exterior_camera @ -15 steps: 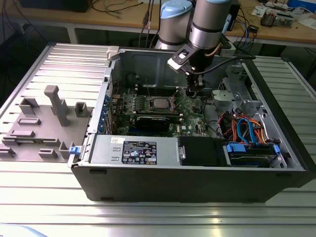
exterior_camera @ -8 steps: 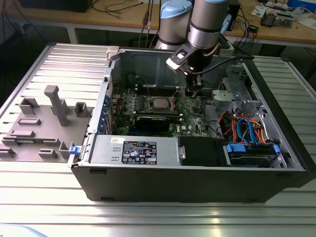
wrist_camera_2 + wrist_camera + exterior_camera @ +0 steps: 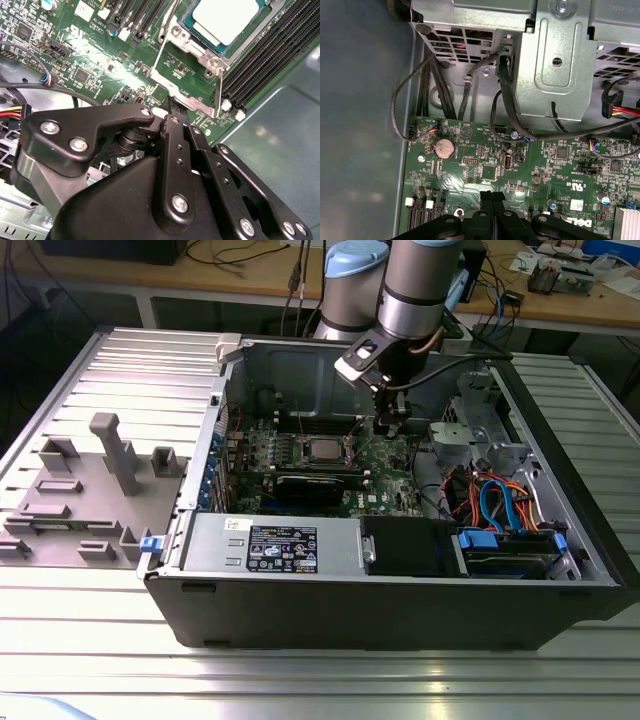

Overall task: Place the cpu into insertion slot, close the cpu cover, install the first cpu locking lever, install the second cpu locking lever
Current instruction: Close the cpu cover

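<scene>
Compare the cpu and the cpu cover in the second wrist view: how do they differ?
The cpu is a solid pale plate; the cpu cover is an open silver frame. The cpu sits in the middle; the cpu cover is swung open to one side of it. Only the cpu lies flat against the green board.

Ribbed silver metal table (image 3: 90, 620) | open dark grey steel computer case (image 3: 400, 615) lying on it | grey plastic fixture plate with upright blocks (image 3: 90, 490) just beside the case, exterior view's left | blue and orange cables (image 3: 490, 505) inside, exterior view's right | round silver coin battery (image 3: 444, 148) on green circuit board (image 3: 530, 160) | long black memory slots (image 3: 272, 55) | wooden bench (image 3: 100, 270) behind
</scene>
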You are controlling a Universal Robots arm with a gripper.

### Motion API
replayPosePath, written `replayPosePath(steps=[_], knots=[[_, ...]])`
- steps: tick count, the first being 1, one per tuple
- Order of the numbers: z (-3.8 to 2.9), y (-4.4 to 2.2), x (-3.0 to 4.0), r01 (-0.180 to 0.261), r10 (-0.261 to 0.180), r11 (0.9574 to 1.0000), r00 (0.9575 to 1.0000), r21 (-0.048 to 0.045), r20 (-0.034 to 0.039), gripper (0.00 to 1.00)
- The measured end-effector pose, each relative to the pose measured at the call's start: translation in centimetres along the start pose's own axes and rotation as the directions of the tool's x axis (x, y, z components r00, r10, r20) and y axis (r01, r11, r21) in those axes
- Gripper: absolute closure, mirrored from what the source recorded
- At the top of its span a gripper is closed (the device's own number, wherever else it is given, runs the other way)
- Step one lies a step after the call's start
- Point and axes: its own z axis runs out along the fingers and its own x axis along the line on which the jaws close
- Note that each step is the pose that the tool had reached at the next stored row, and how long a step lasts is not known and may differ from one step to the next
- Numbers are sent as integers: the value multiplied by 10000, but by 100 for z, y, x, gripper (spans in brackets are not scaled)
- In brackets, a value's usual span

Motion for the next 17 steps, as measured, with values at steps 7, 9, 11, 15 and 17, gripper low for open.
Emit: replayPosePath(steps=[7, 9, 11, 15, 17], knots=[[0, -12, 1, 0, 0, 10000, 10000, 0, 0, 89], [0, -15, 1, -1, 1, 10000, 10000, 0, 0, 89], [0, -20, 2, -1, 1, 10000, 10000, 1, 1, 89], [0, -29, 3, -1, 1, 10000, 10000, 1, 1, 89], [0, -32, 3, 0, 0, 10000, 10000, 1, 0, 89]])
